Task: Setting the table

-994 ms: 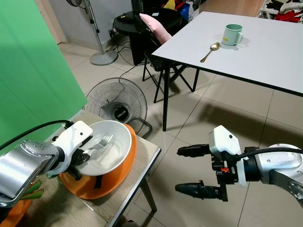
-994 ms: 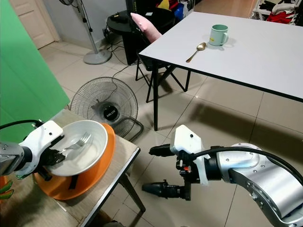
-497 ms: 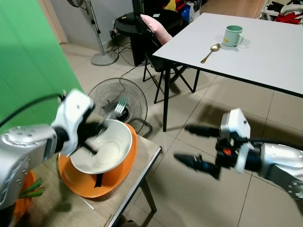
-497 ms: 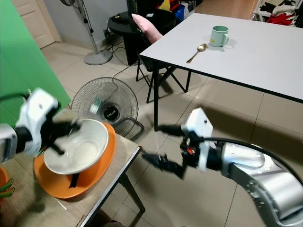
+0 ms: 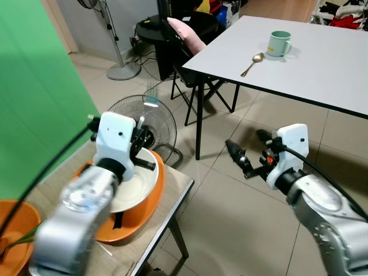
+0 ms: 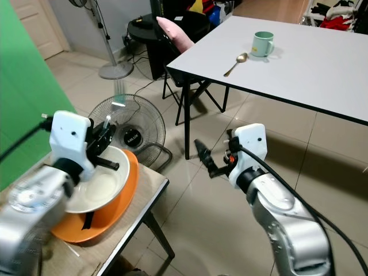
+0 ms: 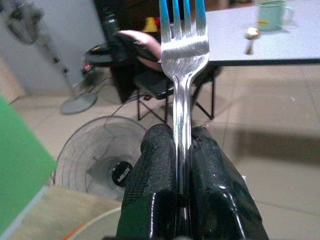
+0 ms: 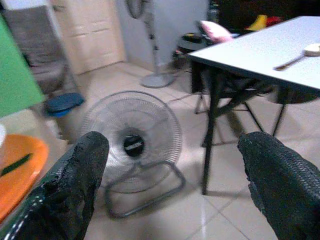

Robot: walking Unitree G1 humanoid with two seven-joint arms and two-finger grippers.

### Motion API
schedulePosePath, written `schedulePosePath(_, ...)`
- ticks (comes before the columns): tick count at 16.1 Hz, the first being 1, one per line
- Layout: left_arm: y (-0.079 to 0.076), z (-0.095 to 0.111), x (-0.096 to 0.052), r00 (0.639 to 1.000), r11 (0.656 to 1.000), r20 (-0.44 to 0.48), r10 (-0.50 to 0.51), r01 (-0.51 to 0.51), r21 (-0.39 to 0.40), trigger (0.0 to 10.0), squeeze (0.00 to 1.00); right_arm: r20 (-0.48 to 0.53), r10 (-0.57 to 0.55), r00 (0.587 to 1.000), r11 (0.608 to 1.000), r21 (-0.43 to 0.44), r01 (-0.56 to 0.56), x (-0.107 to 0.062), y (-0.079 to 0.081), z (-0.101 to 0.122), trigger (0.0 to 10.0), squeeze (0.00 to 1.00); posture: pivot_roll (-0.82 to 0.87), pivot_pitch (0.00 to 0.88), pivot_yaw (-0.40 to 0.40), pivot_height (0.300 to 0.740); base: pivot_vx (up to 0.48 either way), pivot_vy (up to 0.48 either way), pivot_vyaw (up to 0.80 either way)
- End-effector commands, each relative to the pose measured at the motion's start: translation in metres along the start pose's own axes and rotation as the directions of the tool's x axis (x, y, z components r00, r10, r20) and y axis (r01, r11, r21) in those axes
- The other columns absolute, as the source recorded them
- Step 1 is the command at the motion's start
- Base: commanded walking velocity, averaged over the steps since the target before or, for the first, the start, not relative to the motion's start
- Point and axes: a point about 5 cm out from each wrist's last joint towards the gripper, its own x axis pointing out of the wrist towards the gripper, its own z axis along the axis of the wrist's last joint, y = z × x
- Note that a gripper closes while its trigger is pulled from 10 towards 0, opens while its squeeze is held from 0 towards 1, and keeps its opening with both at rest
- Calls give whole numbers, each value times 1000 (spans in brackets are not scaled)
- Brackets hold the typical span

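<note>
My left gripper [image 7: 183,136] is shut on the handle of a silver fork [image 7: 182,55], held tines-up above the white bowl [image 5: 138,187]. That bowl sits on an orange plate [image 5: 152,198] on the small side table [image 5: 172,192] in front of me. In the head views the left gripper [image 5: 141,137] hovers over the bowl's far rim, the fork [image 5: 150,102] blurred above it. My right gripper [image 5: 248,146] hangs open over the floor, right of the side table. On the white dining table [image 5: 328,69] ahead lie a spoon [image 5: 253,62] and a green mug [image 5: 279,43].
A floor fan [image 5: 150,118] stands just beyond the side table. A dark chair with a pink cushion [image 5: 185,33] is tucked at the dining table's left corner. A green screen [image 5: 40,98] fills the left. An orange bowl [image 5: 14,221] sits at near left. Tiled floor lies between.
The left gripper has lifted the fork out of the white bowl and turned it tines-up. The right arm has swung forward, its gripper still open.
</note>
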Motion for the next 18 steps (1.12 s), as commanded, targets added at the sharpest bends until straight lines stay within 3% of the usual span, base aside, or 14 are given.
schedulePosePath(1, 4, 3, 2, 998, 998, 24, 55, -55, 14, 10000, 0, 15, -33, 999, 999, -11, 33, 2, -2, 3, 10000, 0, -21, 0, 88, 740, 0, -382, 0)
schedulePosePath(4, 3, 0, 6, 992, 994, 70, 103, -104, 12, 10000, 0, 10, -120, 993, 993, -6, 120, 7, -9, -2, 10000, 0, -31, 0, 82, 740, 0, -386, 0)
schedulePosePath(9, 2, -8, 7, 993, 995, 73, 96, -98, 31, 10000, 0, 5, -160, 987, 987, 0, 160, 7, -14, -4, 10000, 0, -52, 0, 88, 740, 0, -379, 0)
schedulePosePath(14, 7, -20, 4, 990, 992, 56, 126, -127, 13, 10000, 0, -38, -236, 971, 972, -8, 236, 0, -18, -15, 10000, 0, -78, 0, 109, 740, 0, 0, 0)
schedulePosePath(18, 2, -22, 2, 997, 998, 59, 58, -58, -2, 10000, 0, -30, -264, 964, 964, -32, 263, -1, -20, -17, 10000, 0, -78, 0, 110, 740, 171, 0, 0)
